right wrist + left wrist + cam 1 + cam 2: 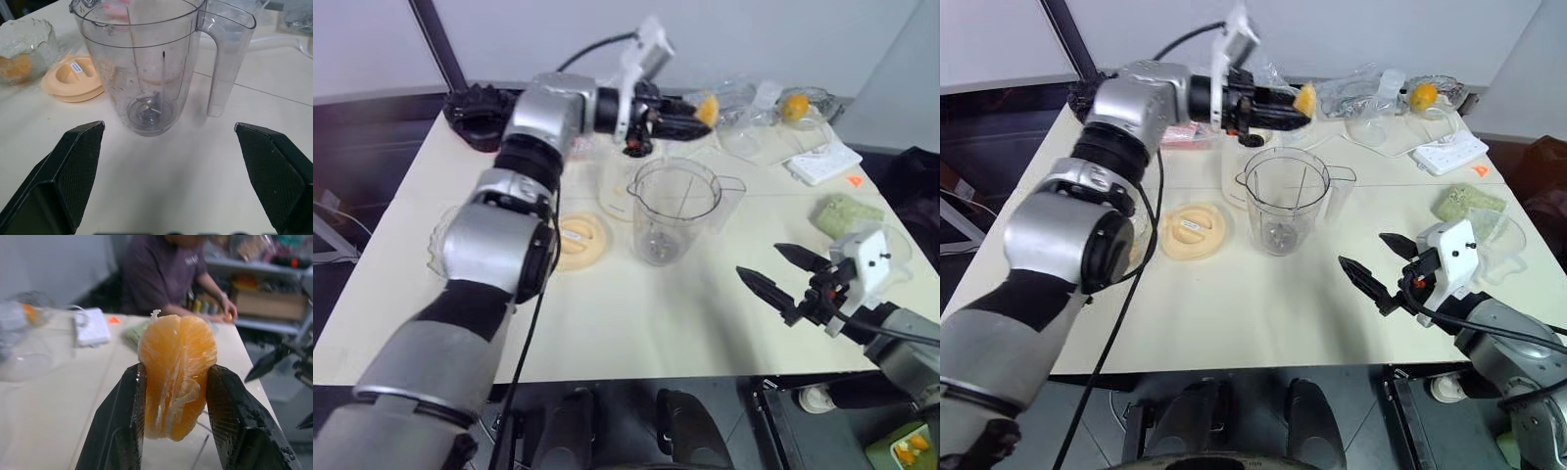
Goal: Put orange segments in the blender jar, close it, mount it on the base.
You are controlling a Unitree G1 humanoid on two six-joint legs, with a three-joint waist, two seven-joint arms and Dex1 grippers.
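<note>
Orange segments (177,377): glossy orange-yellow w/ white pith streaks, pinched betw. black, fine-crosshatch-textured fingers (238,421) of left gripper (703,113). Blender jar (146,63): clear, grey metal blade at bottom, straight ahead of right gripper (781,276), whose fingers are black too, w/ white housing behind. Lid (73,81): peach, small white label, beside jar. Table (636,323): cream. Base (1236,171): cream-white, behind jar, below left gripper. Scalloped bowl (24,46): clear glass, orange inside.

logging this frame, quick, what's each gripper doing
left gripper: shut on orange segments.
right gripper: open, holding nothing.
</note>
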